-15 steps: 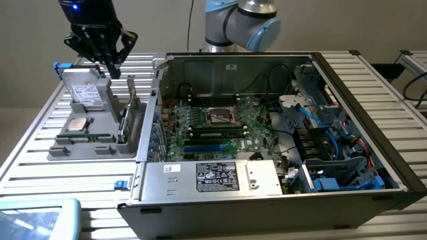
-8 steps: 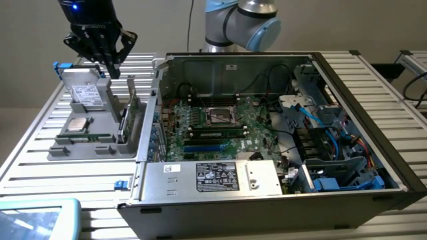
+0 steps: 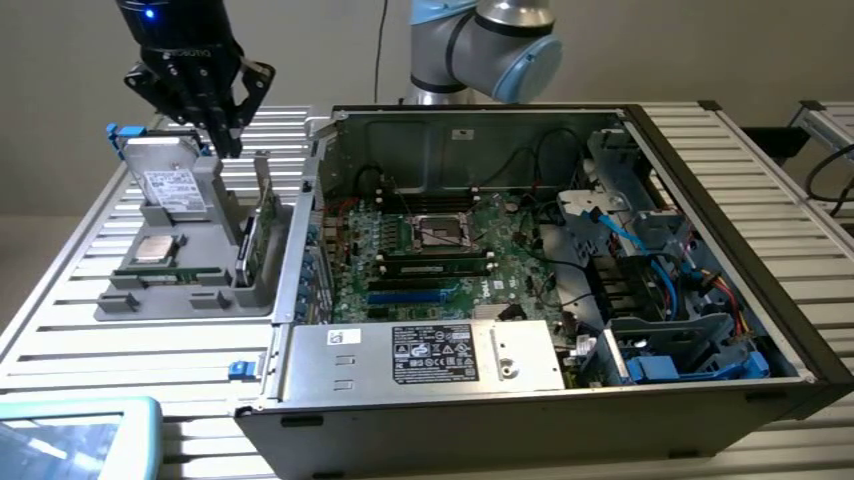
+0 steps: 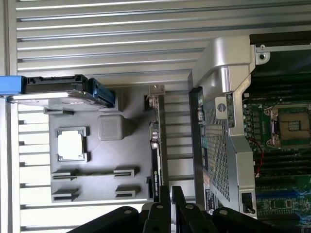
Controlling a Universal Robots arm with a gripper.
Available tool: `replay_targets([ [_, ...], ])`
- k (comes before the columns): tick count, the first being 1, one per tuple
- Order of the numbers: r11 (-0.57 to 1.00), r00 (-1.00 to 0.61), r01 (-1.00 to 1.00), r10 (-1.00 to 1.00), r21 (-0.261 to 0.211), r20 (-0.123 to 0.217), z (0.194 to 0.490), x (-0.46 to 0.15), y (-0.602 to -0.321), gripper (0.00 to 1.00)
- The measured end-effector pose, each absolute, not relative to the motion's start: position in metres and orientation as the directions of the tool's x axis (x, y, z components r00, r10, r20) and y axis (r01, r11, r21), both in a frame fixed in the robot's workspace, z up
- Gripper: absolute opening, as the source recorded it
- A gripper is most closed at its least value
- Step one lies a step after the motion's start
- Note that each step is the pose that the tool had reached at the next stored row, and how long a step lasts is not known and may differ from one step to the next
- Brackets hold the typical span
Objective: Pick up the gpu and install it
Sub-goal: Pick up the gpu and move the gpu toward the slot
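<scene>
Exterior view: gpu (image 3: 267, 215) stands edgewise in tray (image 3: 134, 300), below the fingers (image 3: 227, 135).

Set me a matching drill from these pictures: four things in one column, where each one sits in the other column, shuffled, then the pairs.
Things
1. gpu
2. drive
3. processor
4. gripper

Places
A. lies flat in a square pocket of the tray
B. hangs above the tray
C. stands on edge in the tray slot beside the case
D. tilted at the tray's end, white label showing

Pairs: 1-C, 2-D, 3-A, 4-B
</scene>
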State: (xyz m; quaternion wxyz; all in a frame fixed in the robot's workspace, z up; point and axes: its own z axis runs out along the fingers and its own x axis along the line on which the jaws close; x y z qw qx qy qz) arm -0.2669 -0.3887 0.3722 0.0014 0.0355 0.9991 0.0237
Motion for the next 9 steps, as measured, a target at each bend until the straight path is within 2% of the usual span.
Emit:
replay_targets([
  [1,0.996,-0.997,0.071,0.071,0.047,0.0,0.3722,-0.2669,-0.3887,0.24],
  [2,0.996,-0.997,0.071,0.071,0.047,0.0,0.3722,-0.2669,-0.3887,0.24],
  [5,0.996,-0.997,0.071,0.071,0.047,0.003,0.3722,-0.2669,-0.3887,0.42],
  [7,0.996,-0.997,0.071,0.071,0.047,0.002,0.3708,-0.2669,-0.3886,0.42],
  [8,0.996,-0.997,0.071,0.071,0.047,0.003,0.3692,-0.2674,-0.3886,0.48],
  [9,0.996,-0.997,0.071,0.071,0.047,0.003,0.3673,-0.2682,-0.3886,0.48],
])
